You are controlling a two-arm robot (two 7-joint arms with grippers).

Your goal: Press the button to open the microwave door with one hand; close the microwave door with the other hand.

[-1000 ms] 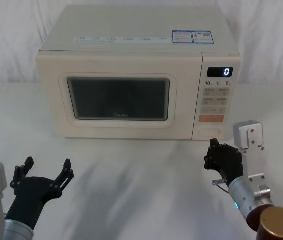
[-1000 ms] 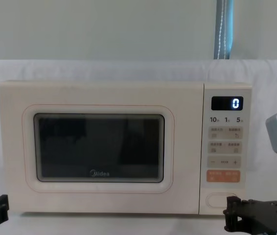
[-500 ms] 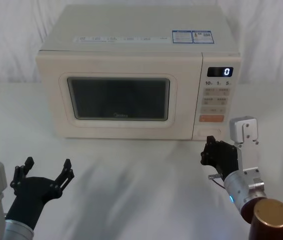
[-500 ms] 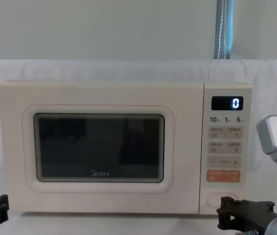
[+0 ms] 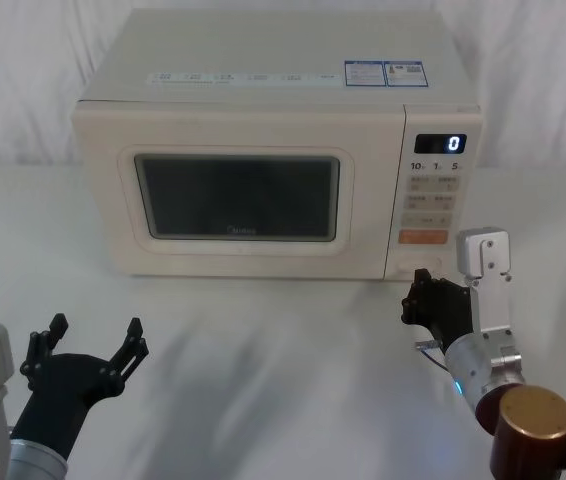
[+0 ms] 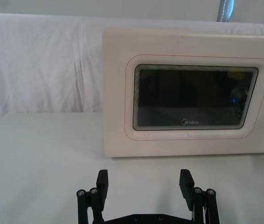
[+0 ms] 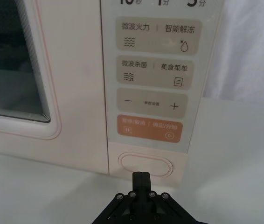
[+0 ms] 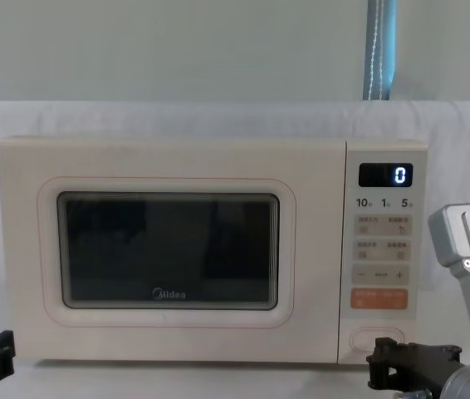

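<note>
- The left gripper [image 5: 90,343] was seen low at the near left of the table [image 5: 263,340], well apart from the microwave, with its fingers [image 6: 103,179] spread wide and nothing held between them.
- The microwave door [image 5: 238,195] was found shut, flush with the cream body, its dark window [image 8: 168,251] facing the robot.
- The control panel [image 8: 384,249] was placed to the right of the door, with a lit display [image 8: 386,175] reading 0 at its top and an orange button [image 7: 150,128] lower down.
- The button [image 7: 145,164], a wide cream pill shape, was located at the bottom of that panel, directly under the orange one.
- The right gripper [image 7: 141,179] was held just in front of the button, its fingers pressed together into a single tip; whether the tip touched the button could not be told.
</note>
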